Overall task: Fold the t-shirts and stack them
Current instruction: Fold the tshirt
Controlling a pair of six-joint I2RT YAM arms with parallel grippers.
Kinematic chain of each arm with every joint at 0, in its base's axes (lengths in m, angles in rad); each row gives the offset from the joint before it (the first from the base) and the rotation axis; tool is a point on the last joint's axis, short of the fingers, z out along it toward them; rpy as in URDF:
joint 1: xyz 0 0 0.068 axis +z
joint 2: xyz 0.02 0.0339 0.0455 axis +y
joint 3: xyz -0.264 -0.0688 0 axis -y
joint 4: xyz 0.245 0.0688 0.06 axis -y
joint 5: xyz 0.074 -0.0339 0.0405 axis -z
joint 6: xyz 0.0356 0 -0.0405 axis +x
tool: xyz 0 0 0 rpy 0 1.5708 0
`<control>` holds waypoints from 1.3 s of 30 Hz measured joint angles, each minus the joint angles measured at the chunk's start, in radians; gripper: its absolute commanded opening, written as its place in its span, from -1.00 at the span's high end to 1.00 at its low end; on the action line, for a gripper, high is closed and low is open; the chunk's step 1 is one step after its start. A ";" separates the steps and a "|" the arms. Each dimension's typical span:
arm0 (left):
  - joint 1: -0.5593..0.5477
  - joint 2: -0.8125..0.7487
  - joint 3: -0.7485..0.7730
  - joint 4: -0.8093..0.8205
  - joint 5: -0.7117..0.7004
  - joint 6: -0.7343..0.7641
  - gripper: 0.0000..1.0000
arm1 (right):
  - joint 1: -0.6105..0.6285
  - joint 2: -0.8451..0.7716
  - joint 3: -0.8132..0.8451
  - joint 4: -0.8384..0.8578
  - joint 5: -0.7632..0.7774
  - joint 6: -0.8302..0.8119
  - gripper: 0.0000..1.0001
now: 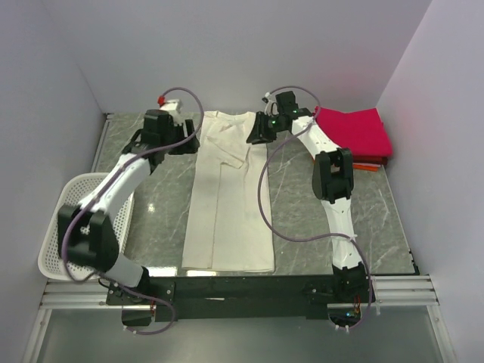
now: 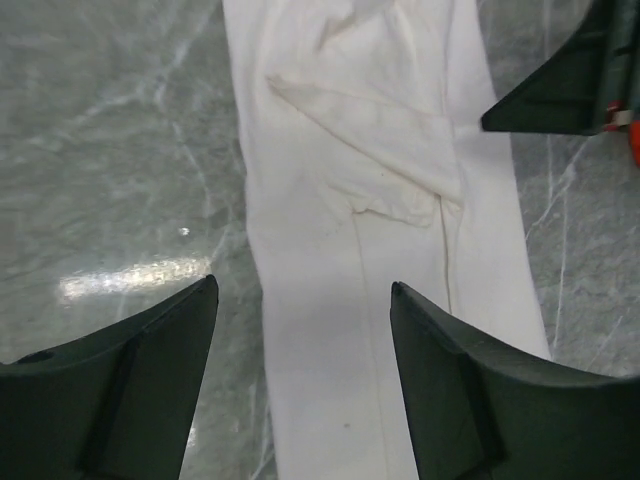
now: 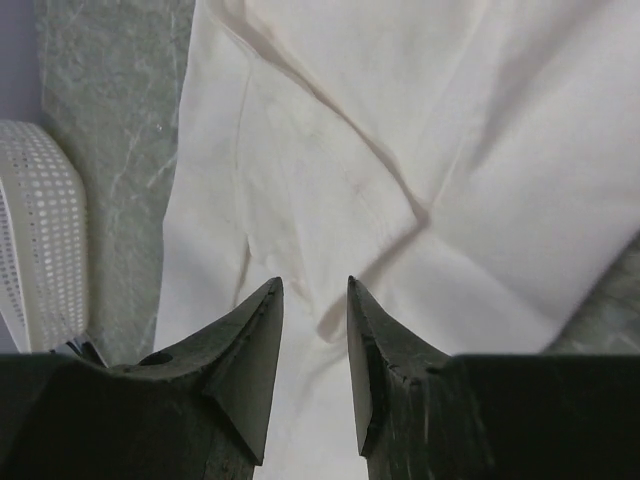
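A large cream-white t-shirt (image 1: 227,197) lies flat down the middle of the table as a long narrow strip, both sides folded in, with a sleeve flap (image 2: 370,130) lying across its upper part. My left gripper (image 1: 184,144) hovers at the strip's upper left edge, jaws wide open (image 2: 300,285) with cloth and marble below them. My right gripper (image 1: 257,136) is over the strip's upper right edge, its jaws (image 3: 315,283) a little apart above a crease, gripping nothing. A folded crimson-pink t-shirt (image 1: 354,130) rests on an orange-red one (image 1: 368,164) at the back right.
A white perforated basket (image 1: 79,227) stands at the table's left edge, beside my left arm, and also shows as the basket (image 3: 40,230) in the right wrist view. Grey marble tabletop (image 1: 302,204) flanks the strip. Walls close in the back and both sides.
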 measured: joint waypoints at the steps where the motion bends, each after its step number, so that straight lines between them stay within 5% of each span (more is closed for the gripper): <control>1: 0.001 -0.077 -0.035 0.013 -0.022 0.012 -0.51 | 0.007 0.006 0.000 0.014 0.005 0.024 0.21; 10: 0.006 -0.380 -0.272 0.045 -0.124 0.060 -0.53 | 0.039 0.055 0.000 0.061 0.118 0.145 0.23; 39: 0.010 -0.460 -0.372 0.043 -0.189 0.085 -0.53 | 0.050 0.080 0.000 0.082 0.186 0.214 0.24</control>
